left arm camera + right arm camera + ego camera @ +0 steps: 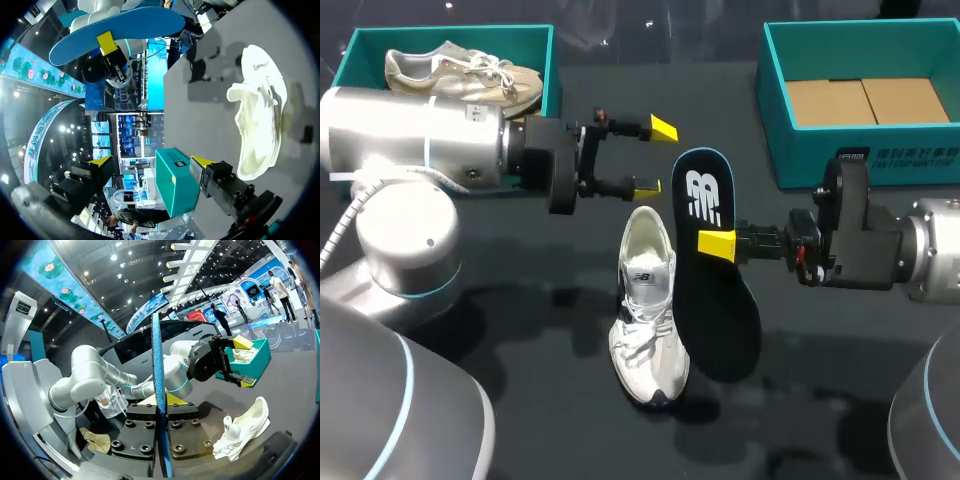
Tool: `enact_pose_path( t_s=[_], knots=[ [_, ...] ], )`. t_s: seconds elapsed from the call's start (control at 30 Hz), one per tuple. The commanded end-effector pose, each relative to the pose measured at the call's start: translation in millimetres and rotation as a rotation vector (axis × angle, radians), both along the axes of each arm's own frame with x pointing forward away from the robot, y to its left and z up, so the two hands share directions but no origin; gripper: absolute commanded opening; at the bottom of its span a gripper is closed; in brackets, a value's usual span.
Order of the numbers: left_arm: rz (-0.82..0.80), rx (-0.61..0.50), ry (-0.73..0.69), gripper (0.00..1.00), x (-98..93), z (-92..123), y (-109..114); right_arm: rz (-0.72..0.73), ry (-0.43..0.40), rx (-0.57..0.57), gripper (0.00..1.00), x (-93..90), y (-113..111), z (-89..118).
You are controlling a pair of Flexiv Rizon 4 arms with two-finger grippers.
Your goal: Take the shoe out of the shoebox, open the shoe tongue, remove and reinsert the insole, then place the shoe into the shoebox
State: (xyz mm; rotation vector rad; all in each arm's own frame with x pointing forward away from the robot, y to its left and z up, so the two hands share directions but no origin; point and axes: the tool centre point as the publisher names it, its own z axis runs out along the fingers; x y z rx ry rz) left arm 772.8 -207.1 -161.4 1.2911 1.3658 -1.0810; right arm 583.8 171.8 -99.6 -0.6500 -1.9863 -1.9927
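A white sneaker (648, 310) lies on the dark table, toe toward the near edge; it also shows in the wrist views (260, 115) (242, 430). My right gripper (717, 243) is shut on the black insole (715, 290), held in the air just right of the sneaker. The right wrist view shows the insole (159, 365) edge-on between that gripper's (161, 400) yellow tips. My left gripper (648, 157) stands open and empty beyond the sneaker's heel. From its own view (152, 162) the insole's blue underside (117, 32) hangs ahead.
A teal shoebox (545, 60) at the back left holds a second, beige sneaker (460, 72). Another teal shoebox (775, 110) at the back right has a bare cardboard floor. My left arm's body fills the left side of the table.
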Motion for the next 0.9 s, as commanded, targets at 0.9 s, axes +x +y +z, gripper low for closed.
enact_pose_path(
  t_s=[0.9],
  knots=[
    [0.057, -0.099, -0.017, 1.00, 15.2, 12, 25, 0.039, 0.415, 0.188, 0.00, 104.3, -64, -18]
  ],
)
